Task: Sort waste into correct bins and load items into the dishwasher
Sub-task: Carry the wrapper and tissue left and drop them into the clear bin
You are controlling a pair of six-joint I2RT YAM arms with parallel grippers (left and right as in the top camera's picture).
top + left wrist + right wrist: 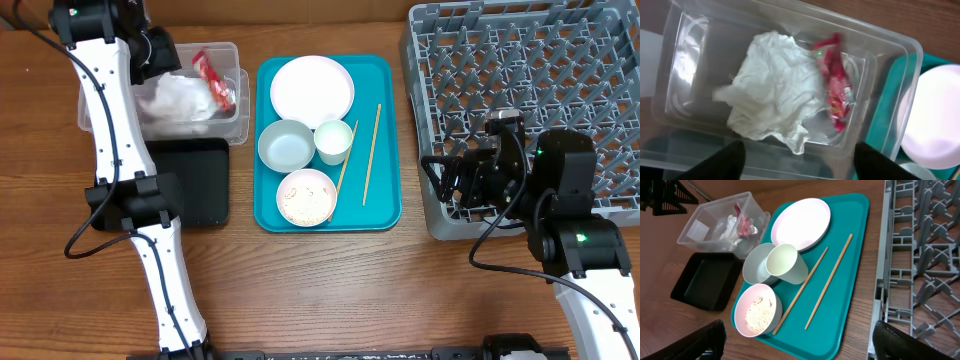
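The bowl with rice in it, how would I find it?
Find the big teal tray in the middle of the table. Go to the end opposite the round plate, just past the grey-white bowl and white cup. That pinkish bowl is the only dish with rice grains inside.

Table stock, counted

Recorded were: plate (312, 92), one; bowls (285, 145) (306, 197), two; cup (333, 141), one; chopsticks (371, 155) (344, 168), two; teal tray (385, 210), one; clear tub (232, 120), one; black tray (200, 185), one; paper napkin (180, 98), one; red wrapper (215, 80), one; grey dish rack (520, 60), one
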